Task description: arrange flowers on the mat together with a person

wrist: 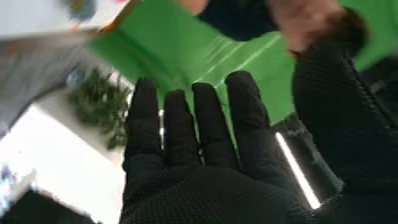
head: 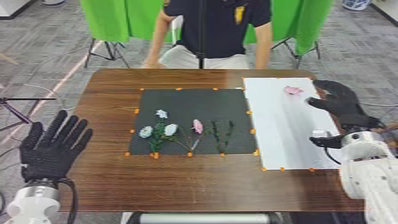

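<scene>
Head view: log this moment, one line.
dark mat: white, pink flowers, greenery; white mat: one pink flower, one blue flower; right robot hand: open, at white mat; left robot hand: open, left of mats

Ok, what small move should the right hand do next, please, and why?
Probably the open right hand should ease toward the blue flower: it holds nothing, and the flower lies near it on the white sheet, which also bears one pink flower.

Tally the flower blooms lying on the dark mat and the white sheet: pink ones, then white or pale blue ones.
Pink blooms: 2, one on the white sheet
White or pale blue blooms: 4
Total: 6
</scene>
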Tool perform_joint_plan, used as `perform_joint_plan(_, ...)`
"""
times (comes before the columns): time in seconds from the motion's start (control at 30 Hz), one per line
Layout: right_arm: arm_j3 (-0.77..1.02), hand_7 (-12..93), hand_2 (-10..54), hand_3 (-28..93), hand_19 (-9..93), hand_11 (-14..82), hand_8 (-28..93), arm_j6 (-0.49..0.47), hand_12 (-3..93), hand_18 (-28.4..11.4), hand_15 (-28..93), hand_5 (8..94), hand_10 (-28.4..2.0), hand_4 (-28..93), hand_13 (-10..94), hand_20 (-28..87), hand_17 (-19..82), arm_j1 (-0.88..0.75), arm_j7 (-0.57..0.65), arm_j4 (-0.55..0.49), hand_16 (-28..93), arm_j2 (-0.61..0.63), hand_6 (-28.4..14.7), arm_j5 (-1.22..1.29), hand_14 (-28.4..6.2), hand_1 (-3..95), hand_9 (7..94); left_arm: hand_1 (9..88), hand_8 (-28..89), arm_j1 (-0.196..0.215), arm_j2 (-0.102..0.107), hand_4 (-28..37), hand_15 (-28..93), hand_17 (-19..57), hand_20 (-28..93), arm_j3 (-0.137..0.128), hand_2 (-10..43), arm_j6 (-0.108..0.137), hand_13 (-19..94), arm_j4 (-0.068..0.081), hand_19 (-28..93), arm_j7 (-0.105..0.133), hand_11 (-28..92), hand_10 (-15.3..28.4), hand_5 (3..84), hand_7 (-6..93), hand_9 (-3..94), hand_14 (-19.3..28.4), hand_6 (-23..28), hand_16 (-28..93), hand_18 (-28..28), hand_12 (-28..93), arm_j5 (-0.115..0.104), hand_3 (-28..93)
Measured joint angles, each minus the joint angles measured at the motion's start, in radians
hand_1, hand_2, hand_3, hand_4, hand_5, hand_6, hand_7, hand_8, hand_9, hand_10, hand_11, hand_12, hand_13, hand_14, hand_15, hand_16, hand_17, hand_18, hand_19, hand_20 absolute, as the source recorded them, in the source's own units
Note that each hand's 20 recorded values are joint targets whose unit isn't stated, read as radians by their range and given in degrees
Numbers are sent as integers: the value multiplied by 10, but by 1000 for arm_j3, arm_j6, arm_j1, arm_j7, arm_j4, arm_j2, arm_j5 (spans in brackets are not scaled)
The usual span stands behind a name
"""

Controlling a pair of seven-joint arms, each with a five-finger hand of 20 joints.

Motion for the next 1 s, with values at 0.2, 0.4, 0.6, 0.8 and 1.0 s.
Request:
perform_joint_plan(0.2, -121, 219, -95, 815, 553, 100, -146, -101, 90, -145, 246, 391, -99, -282, 302, 66, 182, 122, 201, 67, 12, 35, -19, -293, -91, 401, 362, 252, -100, 0, 0, -283, 311, -58, 140, 2, 174, -2, 295, -6, 343, 2, 191, 153, 423, 120, 374, 156, 77, -62, 146, 81, 6, 705)
perform_joint_plan(0.4, -260, 243, -95, 803, 583, 120, -159, -40, 87, -152, 264, 409, -97, -282, 334, 55, 195, 240, 231, 233, 20, 55, -14, -485, -91, 402, 386, 252, -99, -9, 3, -283, 312, -59, 140, 28, 174, -3, 294, -8, 343, -20, 191, 154, 424, 119, 374, 157, 77, -61, 146, 82, 31, 705)
perform_joint_plan(0.6, -283, 245, -95, 807, 585, 124, -164, -25, 84, -150, 268, 409, -97, -283, 337, 38, 198, 287, 249, 328, 21, 45, -16, -396, -90, 408, 387, 254, -99, -22, 5, -283, 316, -59, 140, 42, 174, -1, 294, -8, 343, -32, 191, 154, 424, 120, 373, 158, 78, -61, 146, 82, 43, 703)
perform_joint_plan(0.8, -310, 247, -95, 806, 585, 128, -164, -54, 85, -149, 272, 392, -98, -283, 340, 29, 198, 333, 264, 396, 20, 59, -20, -339, -86, 410, 374, 253, -99, -37, 10, -283, 318, -58, 141, 65, 174, -1, 294, -2, 343, -31, 193, 155, 425, 122, 374, 160, 78, -62, 146, 83, 42, 704)
perform_joint_plan(1.0, -318, 250, -95, 809, 587, 130, -165, -45, 82, -149, 274, 387, -97, -283, 345, 24, 201, 360, 263, 429, 18, 70, -20, -332, -83, 410, 370, 254, -100, -39, 10, -283, 321, -58, 140, 58, 174, 10, 295, 3, 343, -35, 193, 155, 426, 123, 374, 160, 78, -63, 146, 82, 36, 705)
